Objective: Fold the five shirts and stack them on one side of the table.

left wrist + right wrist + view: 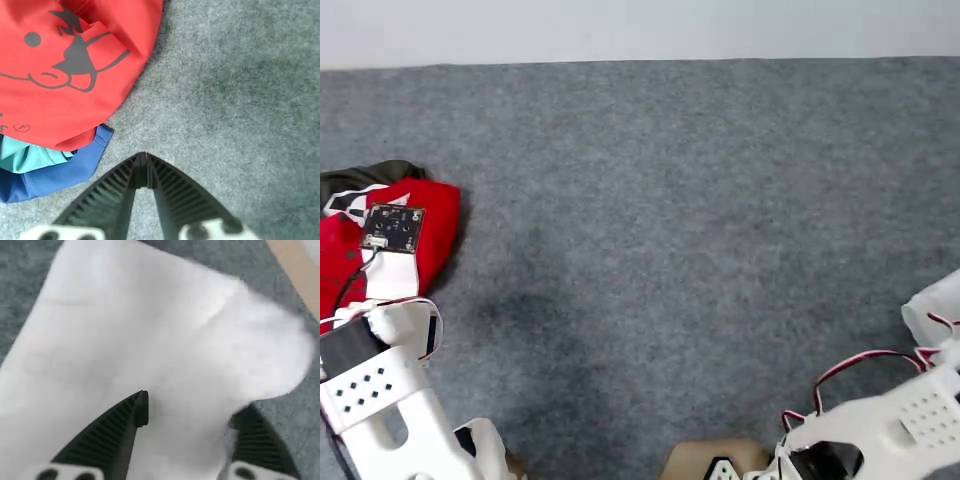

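Observation:
A stack of folded shirts lies at the table's left edge with a red shirt point(425, 225) on top, printed with a cartoon drawing point(70, 55). A teal shirt point(25, 155) and a blue shirt point(60, 170) peek out beneath it, and a dark shirt point(365, 178) shows at the stack's far edge. My left gripper point(146, 161) is shut and empty, over the grey mat right beside the stack. A white shirt point(932, 310) lies at the right edge. My right gripper point(192, 412) is open, with the white shirt point(150, 340) bunched between its fingers.
A grey felt mat point(680, 220) covers the table, its wide middle bare. A tan strip point(295, 270) runs past the mat near the white shirt. Both arm bases point(390, 410) stand along the near edge, with a tan board point(705, 460) between them.

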You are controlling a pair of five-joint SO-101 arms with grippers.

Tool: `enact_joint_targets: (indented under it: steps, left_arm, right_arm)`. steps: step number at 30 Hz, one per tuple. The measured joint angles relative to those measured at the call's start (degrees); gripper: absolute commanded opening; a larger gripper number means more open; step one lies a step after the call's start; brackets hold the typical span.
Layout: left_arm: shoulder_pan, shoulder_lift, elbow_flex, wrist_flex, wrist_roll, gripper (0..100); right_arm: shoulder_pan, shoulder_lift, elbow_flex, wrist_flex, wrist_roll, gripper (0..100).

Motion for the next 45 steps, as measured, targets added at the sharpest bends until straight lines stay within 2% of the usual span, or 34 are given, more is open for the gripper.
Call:
enact_joint_targets:
  steps: [7,17,27,35,40,45]
  left_arm:
    - [0.0,0.0,0.0,0.0,0.0,0]
    - [0.0,0.0,0.0,0.0,0.0,0]
    - [0.0,0.0,0.0,0.0,0.0,0]
    - [0.0,0.0,0.0,0.0,0.0,0]
    - [0.0,0.0,0.0,0.0,0.0,0]
    - [0.0,0.0,0.0,0.0,0.0,0]
  right_arm:
    - [-1.1,-5.6,-6.3,14.9,-4.3,26.6]
    - [-7.2,-9.7,-6.9,31.9,-4.3,6.1]
    - [-13.0,1.6,-6.9,34.8,-4.3,3.6]
    - [-19.5,2.5,-6.9,36.1,-4.4,3.6]
    - [-19.7,0.0,-6.9,36.1,-4.4,3.7]
    - [-16.0,-6.2,-6.9,36.2,-4.4,3.9]
